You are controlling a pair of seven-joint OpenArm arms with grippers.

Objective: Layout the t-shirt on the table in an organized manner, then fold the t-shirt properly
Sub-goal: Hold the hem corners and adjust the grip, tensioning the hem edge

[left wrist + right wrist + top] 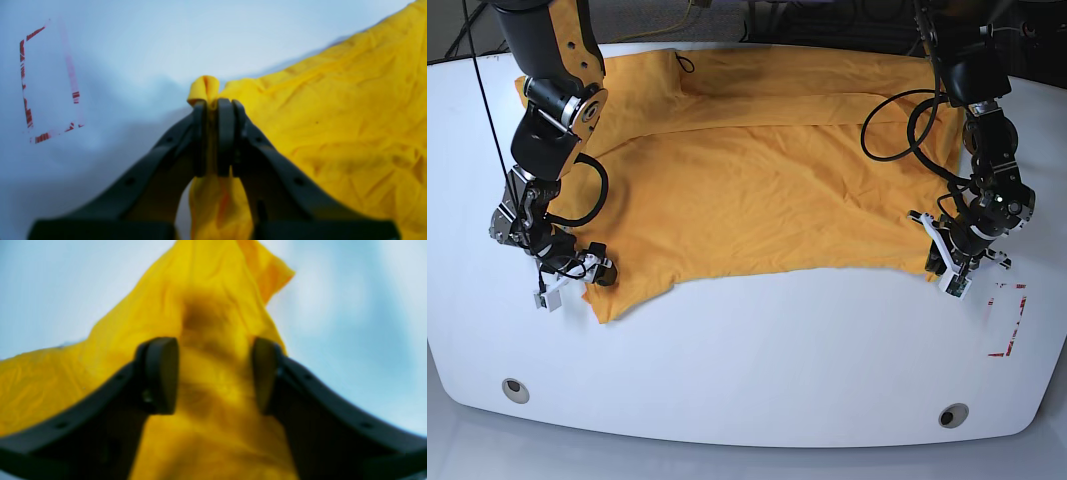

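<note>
The orange-yellow t-shirt (757,190) lies spread over the far half of the white table (777,370), wrinkled, with its top part folded over. My left gripper (213,101) is shut on a pinch of the t-shirt (333,116) at its near corner, on the base view's right (949,272). My right gripper (213,350) stands open, its fingers straddling a raised ridge of the t-shirt (206,290) at the near corner on the base view's left (592,268). Fabric lies between the pads, which do not press it.
A red tape outline (1007,320) marks the table just right of the left gripper, also seen in the left wrist view (50,83). Two grey grommets (515,388) (953,414) sit near the front edge. Black cables (897,125) hang over the shirt.
</note>
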